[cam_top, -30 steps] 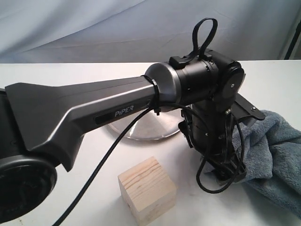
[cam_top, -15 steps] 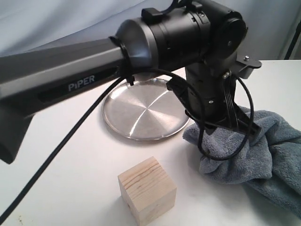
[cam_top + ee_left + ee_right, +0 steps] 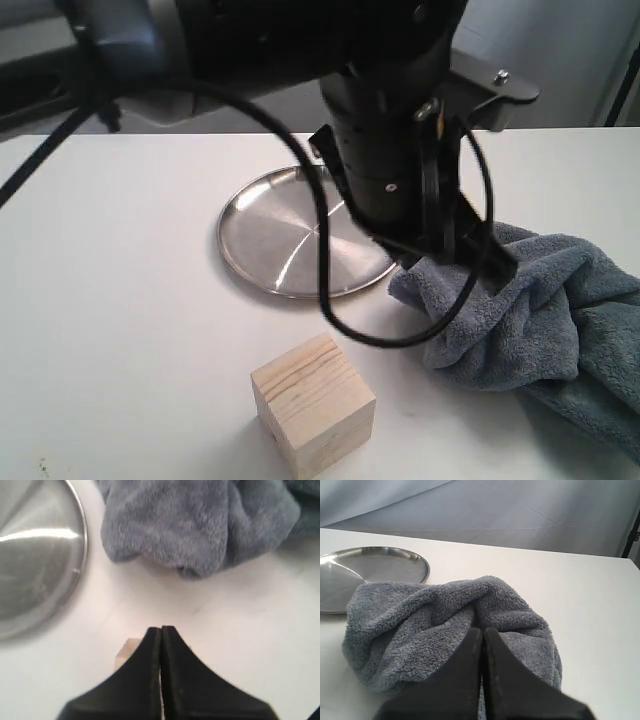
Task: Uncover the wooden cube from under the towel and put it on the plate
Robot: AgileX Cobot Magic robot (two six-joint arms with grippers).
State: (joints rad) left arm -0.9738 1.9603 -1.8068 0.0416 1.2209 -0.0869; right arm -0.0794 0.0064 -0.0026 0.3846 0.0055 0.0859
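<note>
Bare wooden cube (image 3: 313, 402) near towel (image 3: 530, 320)

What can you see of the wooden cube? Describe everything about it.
The wooden cube is a pale block with darker grain lines across its top and sharp edges. It sits flat and uncovered on the white table, in front of the plate and left of the towel in the exterior view, touching neither. Nothing grips it. Its lowest corner is cut off by the frame.

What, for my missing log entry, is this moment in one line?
cube: uncovered | towel: bunched beside plate | plate: empty | left gripper: shut, empty | right gripper: shut
</note>
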